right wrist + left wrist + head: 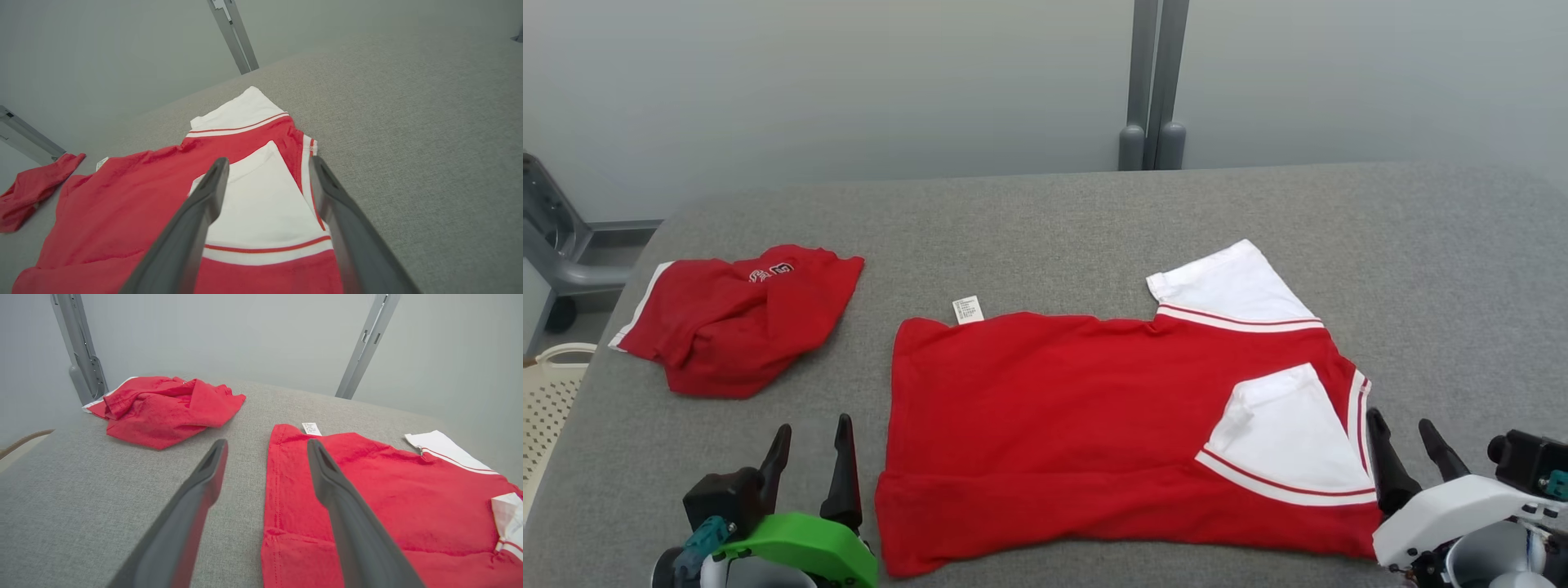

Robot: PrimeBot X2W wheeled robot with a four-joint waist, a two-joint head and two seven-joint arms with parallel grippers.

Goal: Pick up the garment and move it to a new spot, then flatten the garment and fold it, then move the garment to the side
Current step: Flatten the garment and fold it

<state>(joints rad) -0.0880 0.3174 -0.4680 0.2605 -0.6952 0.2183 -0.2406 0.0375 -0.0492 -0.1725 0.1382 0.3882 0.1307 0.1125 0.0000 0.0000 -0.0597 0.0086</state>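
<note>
Between left pincer (814, 425) and right pincer (1400, 418): shirt (1054, 408). Both spread wide (nothing held); you should pinch the near corners evenly.

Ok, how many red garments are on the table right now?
2. A flattened shirt lies at the middle of the table; a crumpled garment sits near its left edge.

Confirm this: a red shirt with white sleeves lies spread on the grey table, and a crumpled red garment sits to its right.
Wrong side. The crumpled garment sits to the left of the shirt, not to its right, as the head view shows. The rest holds: the red shirt with white sleeves lies spread on the grey table.
</note>
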